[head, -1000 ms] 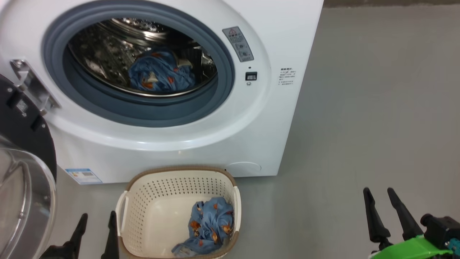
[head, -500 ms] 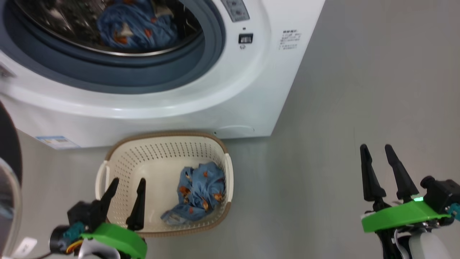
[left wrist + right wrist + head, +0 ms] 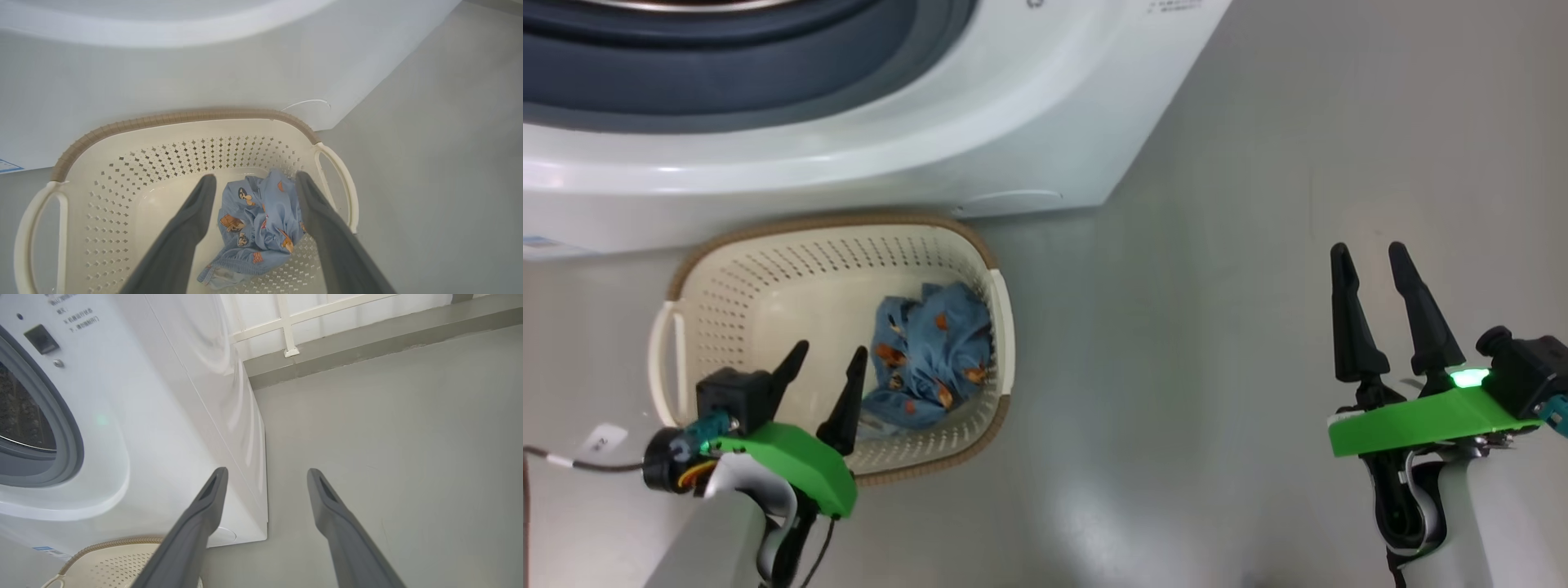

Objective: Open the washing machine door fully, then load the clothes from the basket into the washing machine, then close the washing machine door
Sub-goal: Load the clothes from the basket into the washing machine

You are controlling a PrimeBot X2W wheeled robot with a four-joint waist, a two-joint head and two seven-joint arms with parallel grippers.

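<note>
- Loading step: left claw [image 3: 833,348], wide and empty, hovers over the basket [image 3: 833,220], just beside the clothes [image 3: 927,351] bunched at its right end
- Next likely calls for descending and pinching them
- Right claw [image 3: 1368,247] wide, empty, over the floor [image 3: 1176,367]

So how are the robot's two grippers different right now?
The left gripper hovers over the basket; the right gripper hovers over the floor. The left gripper aims at the clothes; the right gripper aims at the washing machine corner. Both are open and empty, with dark fingers.
</note>
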